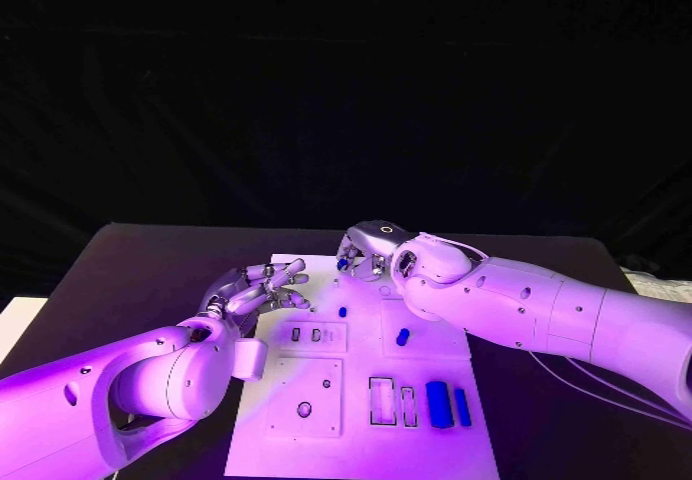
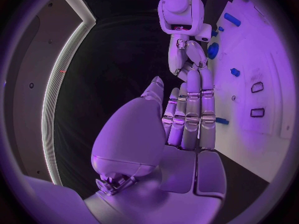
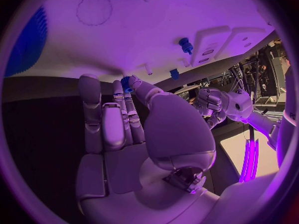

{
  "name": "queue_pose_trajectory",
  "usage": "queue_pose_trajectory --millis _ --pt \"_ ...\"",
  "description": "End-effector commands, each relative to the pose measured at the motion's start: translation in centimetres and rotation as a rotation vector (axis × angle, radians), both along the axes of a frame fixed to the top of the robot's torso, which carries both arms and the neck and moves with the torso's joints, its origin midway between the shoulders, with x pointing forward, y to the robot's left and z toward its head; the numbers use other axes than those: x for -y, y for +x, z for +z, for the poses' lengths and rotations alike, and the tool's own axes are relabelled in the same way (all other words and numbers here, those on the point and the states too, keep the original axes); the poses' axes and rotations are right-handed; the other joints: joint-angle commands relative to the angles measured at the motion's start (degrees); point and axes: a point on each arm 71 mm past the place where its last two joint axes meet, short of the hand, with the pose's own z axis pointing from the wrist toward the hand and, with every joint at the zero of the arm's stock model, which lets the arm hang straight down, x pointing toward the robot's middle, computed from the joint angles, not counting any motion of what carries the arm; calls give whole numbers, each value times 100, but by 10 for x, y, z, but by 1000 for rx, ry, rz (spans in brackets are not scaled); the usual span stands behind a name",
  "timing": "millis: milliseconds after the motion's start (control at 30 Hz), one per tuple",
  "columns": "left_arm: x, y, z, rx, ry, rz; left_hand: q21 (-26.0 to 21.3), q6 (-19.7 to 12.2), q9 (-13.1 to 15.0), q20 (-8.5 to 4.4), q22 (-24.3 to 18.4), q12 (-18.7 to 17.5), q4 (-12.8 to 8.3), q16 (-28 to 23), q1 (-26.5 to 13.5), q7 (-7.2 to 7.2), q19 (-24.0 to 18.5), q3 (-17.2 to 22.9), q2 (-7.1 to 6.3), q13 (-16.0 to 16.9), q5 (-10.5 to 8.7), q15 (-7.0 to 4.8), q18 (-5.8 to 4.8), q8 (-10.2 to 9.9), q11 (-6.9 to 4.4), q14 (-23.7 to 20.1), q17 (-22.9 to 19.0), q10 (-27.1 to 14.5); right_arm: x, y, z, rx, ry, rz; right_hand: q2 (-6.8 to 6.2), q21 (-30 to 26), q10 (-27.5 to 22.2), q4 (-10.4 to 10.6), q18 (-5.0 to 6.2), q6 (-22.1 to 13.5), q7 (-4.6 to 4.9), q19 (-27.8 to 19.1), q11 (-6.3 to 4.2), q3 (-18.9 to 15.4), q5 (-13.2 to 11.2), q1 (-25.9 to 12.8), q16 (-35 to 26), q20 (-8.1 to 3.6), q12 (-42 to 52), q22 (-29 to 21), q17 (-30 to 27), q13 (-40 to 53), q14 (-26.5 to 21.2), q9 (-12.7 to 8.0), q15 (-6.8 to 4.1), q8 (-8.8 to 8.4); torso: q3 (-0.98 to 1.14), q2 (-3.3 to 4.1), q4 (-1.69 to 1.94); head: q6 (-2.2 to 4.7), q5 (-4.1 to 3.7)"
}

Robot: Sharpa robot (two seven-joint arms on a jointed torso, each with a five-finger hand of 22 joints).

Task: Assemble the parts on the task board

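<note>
My right hand (image 1: 369,250) pinches a small blue part (image 3: 127,80) over the board (image 1: 433,330); left hand (image 1: 260,290) spread; insertion follows.

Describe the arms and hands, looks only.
Two smooth white shell arms with rounded joint housings and small dark fastener dots. Thin cables trail along the right arm. The left hand and right hand are silver, many-fingered and segmented, with smooth pale palm covers.

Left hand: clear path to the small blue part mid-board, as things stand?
Probably yes. The left hand hovers empty over the task board's left edge; the small blue part lies uncovered, apart from the right hand.
</note>
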Motion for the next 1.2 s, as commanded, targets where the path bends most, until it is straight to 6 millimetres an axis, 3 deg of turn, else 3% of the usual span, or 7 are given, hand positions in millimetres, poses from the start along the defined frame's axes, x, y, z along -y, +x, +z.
queue_pose_trajectory --millis 33,400,500,567,667,933,1200 --pt "2 0 1 1 -13 -23 34 -50 6 -12 8 39 5 23 -51 6 -39 -39 0 6 -11 2 35 -33 -5 -21 10 -34 -1 -1 -2 -3 -20 2 -58 39 -12 34 -36 22 -13 -37 3 1 21 -11 -35 9 -12 5 -29 1 119 85 8 9 -4 4 6 -12 -15" --pt "2 0 1 0 -13 -24 37 -55 6 -10 12 39 3 27 -50 8 -45 -41 -1 7 -12 3 35 -34 -3 -27 14 -41 -1 -2 0 9 -8 -1 -167 17 -118 75 -29 -79 32 -87 38 -22 25 -42 -73 10 -31 -45 -68 -12 129 63 37 -29 -7 13 11 -10 -23" --pt "2 0 1 -1 -13 -24 37 -55 6 -10 12 39 3 27 -50 8 -45 -41 -1 7 -12 3 35 -34 -3 -27 14 -41 -1 -2 0 7 1 -5 -479 -472 -857 136 57 -861 301 -536 263 -234 38 -127 -312 128 -29 -746 -374 -24 31 -49 244 -46 -11 12 12 -10 -22" --pt "2 0 1 -1 -13 -24 37 -55 6 -10 12 39 3 27 -50 8 -45 -41 -1 7 -12 3 35 -34 -3 -27 14 -41 -1 -1 0 8 6 -6 -547 -539 -1142 156 77 -1381 299 -610 304 -409 45 -84 -384 192 -17 -787 -475 -22 -10 -49 270 -43 -11 11 21 -10 -28" --pt "2 0 1 -1 -12 -23 41 -61 6 -9 17 40 2 31 -51 11 -52 -45 -2 7 -12 5 35 -34 0 -33 19 -48 0 -2 1 17 16 -7 -536 -573 -1278 184 85 -1486 307 -625 320 -566 52 -8 -383 218 10 -817 -490 -13 -14 -29 279 -33 -10 10 23 -8 -29" --pt "0 0 1 -2 -11 -21 41 -61 6 -9 17 40 2 31 -51 11 -52 -45 -2 7 -12 5 35 -34 0 -33 19 -48 23 -14 11 38 70 -16 -388 -477 -576 197 95 -1121 222 -484 191 -575 141 228 -112 152 387 -797 -190 65 156 21 193 50 -9 4 4 7 -41" --pt "-1 0 1 -3 -9 -19 41 -61 6 -9 17 40 2 31 -51 11 -52 -45 -2 7 -12 5 35 -34 0 -33 19 -48 75 -34 29 -18 150 -123 -505 234 458 301 -64 -894 121 27 -35 -582 195 200 -93 69 881 210 -180 303 178 20 -8 54 -9 -19 -69 49 -67"
